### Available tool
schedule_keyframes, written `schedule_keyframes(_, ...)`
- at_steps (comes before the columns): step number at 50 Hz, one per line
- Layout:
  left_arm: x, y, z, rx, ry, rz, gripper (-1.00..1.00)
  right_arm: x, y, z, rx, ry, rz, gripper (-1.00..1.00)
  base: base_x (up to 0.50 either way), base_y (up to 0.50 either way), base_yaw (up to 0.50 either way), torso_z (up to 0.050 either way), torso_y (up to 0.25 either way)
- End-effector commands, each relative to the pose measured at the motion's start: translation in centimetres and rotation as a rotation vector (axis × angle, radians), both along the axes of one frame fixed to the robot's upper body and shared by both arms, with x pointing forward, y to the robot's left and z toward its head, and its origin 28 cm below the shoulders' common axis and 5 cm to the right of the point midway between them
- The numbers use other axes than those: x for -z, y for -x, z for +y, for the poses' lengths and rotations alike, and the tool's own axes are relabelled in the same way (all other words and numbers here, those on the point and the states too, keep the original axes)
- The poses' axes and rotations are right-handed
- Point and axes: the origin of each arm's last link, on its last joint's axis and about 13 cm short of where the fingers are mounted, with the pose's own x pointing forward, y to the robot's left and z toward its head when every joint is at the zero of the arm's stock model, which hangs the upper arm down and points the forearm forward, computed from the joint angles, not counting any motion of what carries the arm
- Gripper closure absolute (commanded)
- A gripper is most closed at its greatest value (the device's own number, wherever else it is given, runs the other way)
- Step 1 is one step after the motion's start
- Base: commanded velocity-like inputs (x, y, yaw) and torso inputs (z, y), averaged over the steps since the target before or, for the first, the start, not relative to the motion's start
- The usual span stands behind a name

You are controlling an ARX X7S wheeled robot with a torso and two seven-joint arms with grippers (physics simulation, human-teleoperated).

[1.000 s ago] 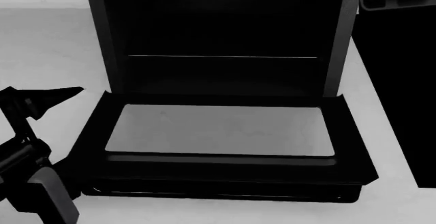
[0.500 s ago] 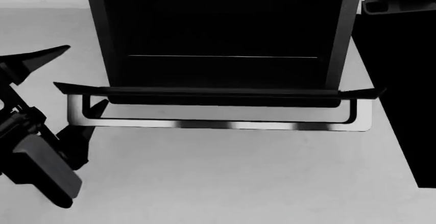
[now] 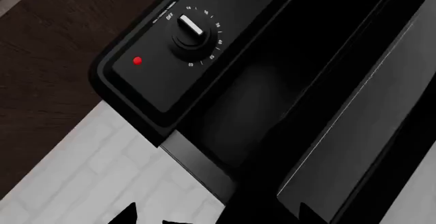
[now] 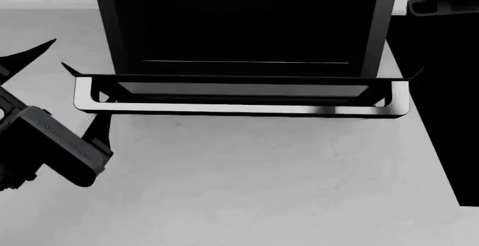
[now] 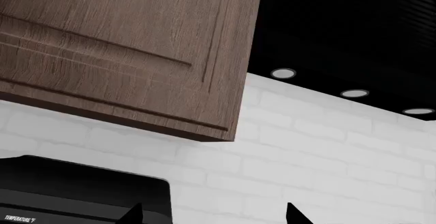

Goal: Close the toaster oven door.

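Head view: the toaster oven (image 4: 243, 27) stands on the pale counter (image 4: 262, 179), its dark cavity crossed by a thin wire rack (image 4: 245, 62). The toaster oven door (image 4: 241, 88) is partly raised, its bar handle (image 4: 241, 108) facing the camera. The left tool (image 4: 64, 86) has its fingers spread, one beside the door's left end. Left wrist view: a timer knob (image 3: 189, 28) and a red indicator light (image 3: 137, 60). Right wrist view: a wooden cabinet (image 5: 122, 50) above white brick wall (image 5: 307, 168); the right tool (image 5: 214, 215) shows only two separated fingertips.
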Motion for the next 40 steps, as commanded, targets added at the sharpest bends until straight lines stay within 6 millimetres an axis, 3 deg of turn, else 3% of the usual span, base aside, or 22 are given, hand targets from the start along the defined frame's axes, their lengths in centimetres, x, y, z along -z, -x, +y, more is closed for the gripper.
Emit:
schedule_keyframes(1, -1.4, 1.4, -2.8, -0.02, 0.22, 0.059, -1.0, 0.2, 0.2, -0.2, 0.003, -0.009, -0.003, -1.0, 0.0, 0.0, 0.0, 0.0, 0.0)
schedule_keyframes(14, -2.2, 1.7, -4.6, -0.065, 0.387, 0.092, -1.0, 0.0, 0.7, -0.3, 0.003, -0.015, -0.012, -1.0, 0.0, 0.0, 0.0, 0.002, 0.003)
schedule_keyframes(25, -2.4, -0.4, -5.7, -0.101, 0.503, 0.114, -1.0, 0.0, 0.7, -0.3, 0.001, -0.019, -0.016, -1.0, 0.0, 0.0, 0.0, 0.001, 0.004)
schedule_keyframes(40, -3.7, -1.5, -6.7, -0.137, 0.608, 0.185, -1.0, -0.1, 0.9, -0.4, 0.004, -0.022, -0.02, -1.0, 0.0, 0.0, 0.0, 0.001, 0.002)
